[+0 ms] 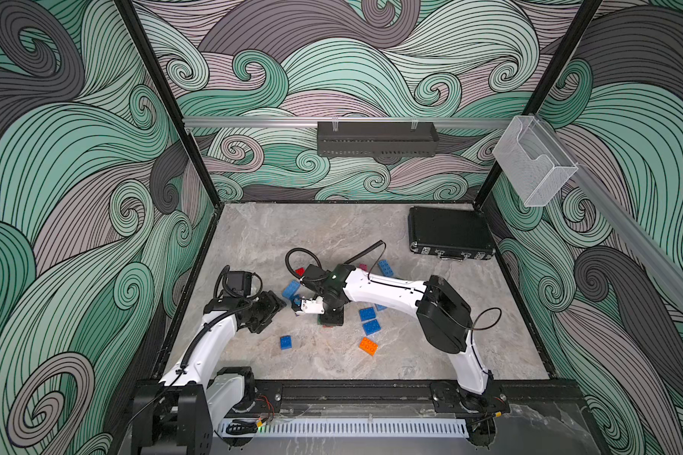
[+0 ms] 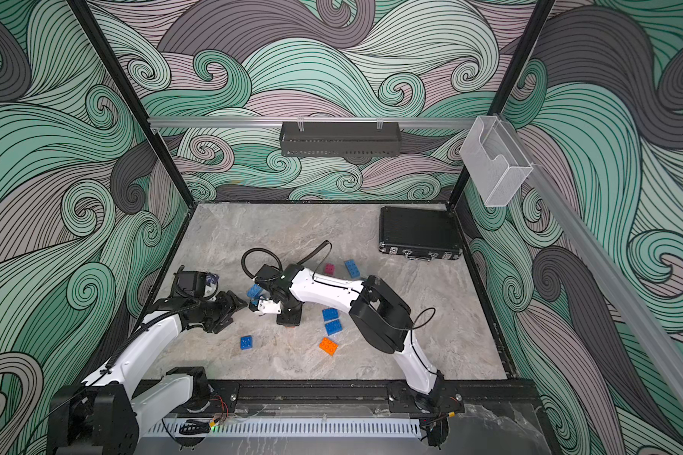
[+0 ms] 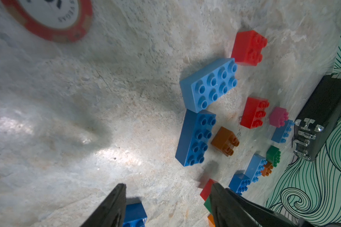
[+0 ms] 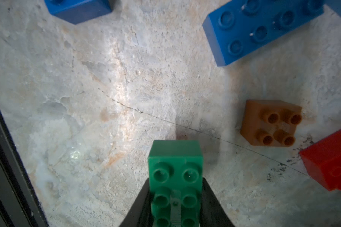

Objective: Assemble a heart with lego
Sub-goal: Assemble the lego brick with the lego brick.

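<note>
My right gripper (image 4: 175, 182) is shut on a green oblong lego brick (image 4: 175, 157), one finger on each long side. In both top views it (image 1: 329, 318) points down at the middle of the table. In the left wrist view, red and green faces of a stack (image 3: 207, 189) and a separate orange brick show partly behind one finger. The left gripper (image 3: 168, 188) is open and holds nothing; a dark blue brick (image 3: 135, 214) lies by its other finger. Ahead of it lie a light blue oblong brick (image 3: 209, 82), a dark blue oblong brick (image 3: 196, 137), two red bricks (image 3: 248, 47) and an orange-brown square (image 3: 224, 140).
A black case (image 1: 450, 234) lies at the back right of the table. Loose blue bricks (image 1: 371, 327), an orange brick (image 1: 368, 346) and a dark blue brick (image 1: 286, 341) lie near the front. A red poker chip (image 3: 49, 19) lies on the table. The black frame rail (image 4: 4, 157) borders it.
</note>
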{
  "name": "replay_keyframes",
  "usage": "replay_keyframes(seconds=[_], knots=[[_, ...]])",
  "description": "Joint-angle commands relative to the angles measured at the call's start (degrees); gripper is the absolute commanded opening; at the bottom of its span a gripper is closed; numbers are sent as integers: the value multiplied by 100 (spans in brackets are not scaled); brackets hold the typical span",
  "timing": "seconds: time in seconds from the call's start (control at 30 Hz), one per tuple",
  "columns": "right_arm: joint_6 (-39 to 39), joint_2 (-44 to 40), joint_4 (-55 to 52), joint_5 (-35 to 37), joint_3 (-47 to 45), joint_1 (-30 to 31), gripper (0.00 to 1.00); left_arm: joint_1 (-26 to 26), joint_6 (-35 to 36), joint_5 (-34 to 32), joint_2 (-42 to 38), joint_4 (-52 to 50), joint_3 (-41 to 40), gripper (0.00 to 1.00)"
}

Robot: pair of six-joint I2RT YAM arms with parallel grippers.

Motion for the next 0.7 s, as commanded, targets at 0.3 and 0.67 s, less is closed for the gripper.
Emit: replay_keyframes(seconds=[0.3, 0.67], knots=[[283, -131, 35, -98, -438, -124, 36, 51, -70, 375, 53, 264, -114, 68], [277, -496, 167, -122, -618, -140, 53, 34, -9, 909, 289, 651, -202, 68]])
